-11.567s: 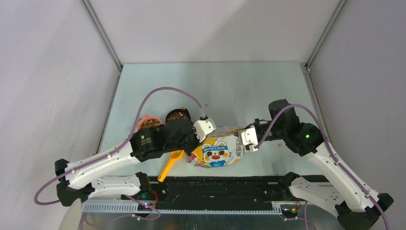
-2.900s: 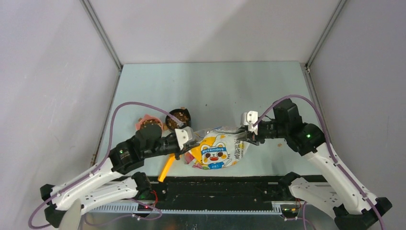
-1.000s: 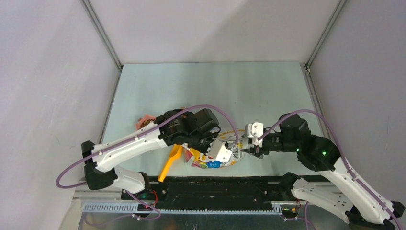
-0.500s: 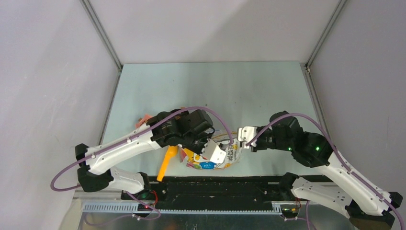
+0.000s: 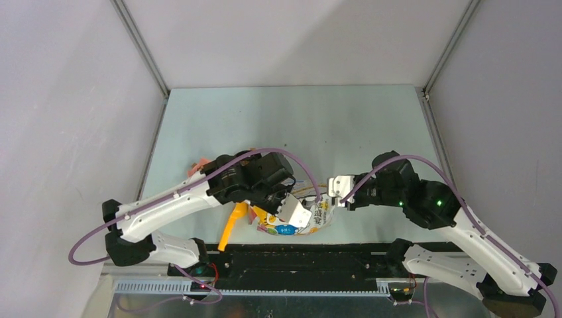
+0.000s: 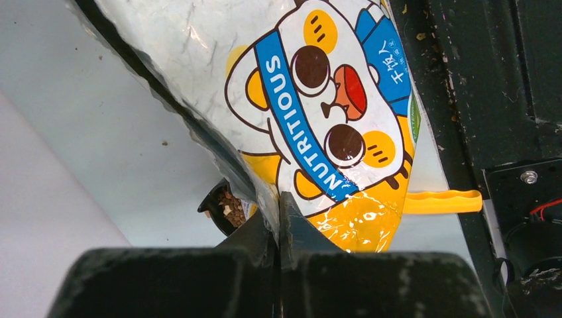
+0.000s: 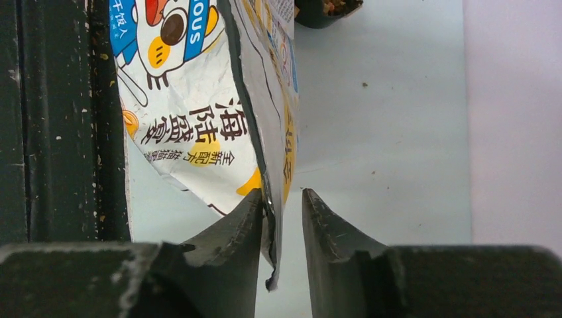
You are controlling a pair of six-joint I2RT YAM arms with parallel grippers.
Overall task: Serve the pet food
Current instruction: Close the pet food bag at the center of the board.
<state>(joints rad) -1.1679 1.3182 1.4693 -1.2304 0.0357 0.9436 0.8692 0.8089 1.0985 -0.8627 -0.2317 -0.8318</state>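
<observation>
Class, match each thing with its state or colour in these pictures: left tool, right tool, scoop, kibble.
Things:
1 left tool
2 right tool
3 scoop
4 kibble

States:
A in a dark cup
B yellow
C shut on the bag
D open around the bag's edge

Pairs: 1-C, 2-D, 3-B, 4-A

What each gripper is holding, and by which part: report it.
The left gripper is shut on the bag, pinching its edge beside the yellow print. The right gripper clamps nothing: its jaws stand apart around another edge of the bag.
</observation>
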